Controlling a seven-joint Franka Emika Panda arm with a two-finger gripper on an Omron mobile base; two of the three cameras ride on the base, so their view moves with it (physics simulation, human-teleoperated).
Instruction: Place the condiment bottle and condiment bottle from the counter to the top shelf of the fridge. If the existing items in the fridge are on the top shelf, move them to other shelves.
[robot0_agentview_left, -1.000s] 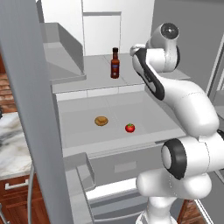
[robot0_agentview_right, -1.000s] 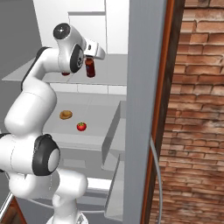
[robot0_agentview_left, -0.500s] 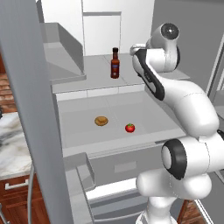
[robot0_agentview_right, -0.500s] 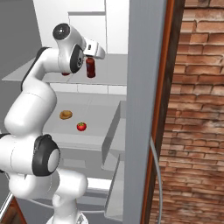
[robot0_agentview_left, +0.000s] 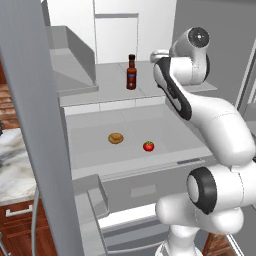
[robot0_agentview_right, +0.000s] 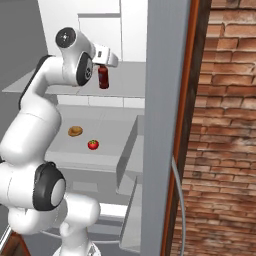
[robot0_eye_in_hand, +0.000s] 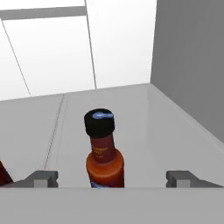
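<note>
Reddish-brown slim-necked condiment bottle (robot0_eye_in_hand: 104, 153), glossy cap

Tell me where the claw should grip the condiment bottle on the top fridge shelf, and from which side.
Grip the condiment bottle on its wider reddish body below the narrow neck, coming level from the open front of the top shelf. It stands upright, and the claw already has its fingertips spread to either side of it, so probably just ease forward and close.

White arm stretched high and forward, wrist bent level, jaws spread wide apart, nothing clamped between.
</note>
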